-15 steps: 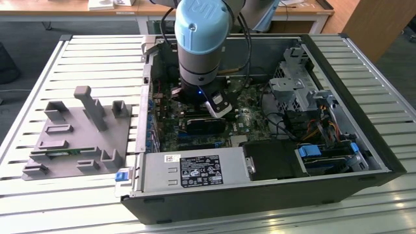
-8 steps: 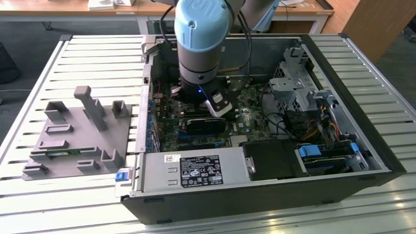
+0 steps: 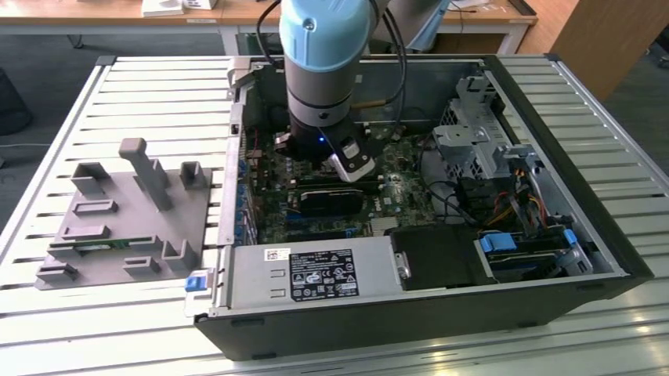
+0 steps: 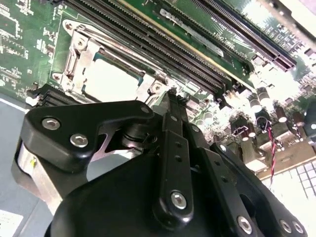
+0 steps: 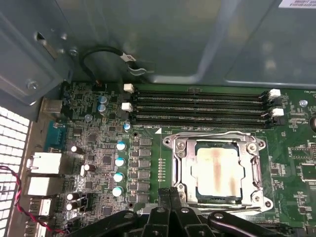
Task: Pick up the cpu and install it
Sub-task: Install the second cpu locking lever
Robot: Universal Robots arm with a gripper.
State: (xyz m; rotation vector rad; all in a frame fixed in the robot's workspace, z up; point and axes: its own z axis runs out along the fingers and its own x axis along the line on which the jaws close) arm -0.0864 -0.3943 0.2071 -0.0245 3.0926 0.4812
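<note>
Colour-wise: the motherboard (image 5: 98, 148) is bright green, with black memory slots (image 5: 197, 104) tipped in white clips and a row of little capacitors (image 5: 119, 168) with pale blue tops. The cpu (image 5: 217, 170) is pale silver with a brownish smear down its middle, in a shiny silver frame (image 5: 180, 168). The gripper (image 4: 170, 96) is matte black with silver screws, the arm (image 3: 324, 70) is grey with a light blue cap, the fixture (image 3: 125, 223) is plain grey, and the counter (image 3: 157, 94) is ribbed off-white slats.

Access to the cpu (image 5: 217, 170) is open from above; its metal socket frame (image 5: 180, 168) borders it closely. The memory slots (image 5: 200, 104) run just beside the frame. The case wall (image 3: 235, 149) and drive cage (image 3: 475, 141) (exterior view) bound the motherboard area.
</note>
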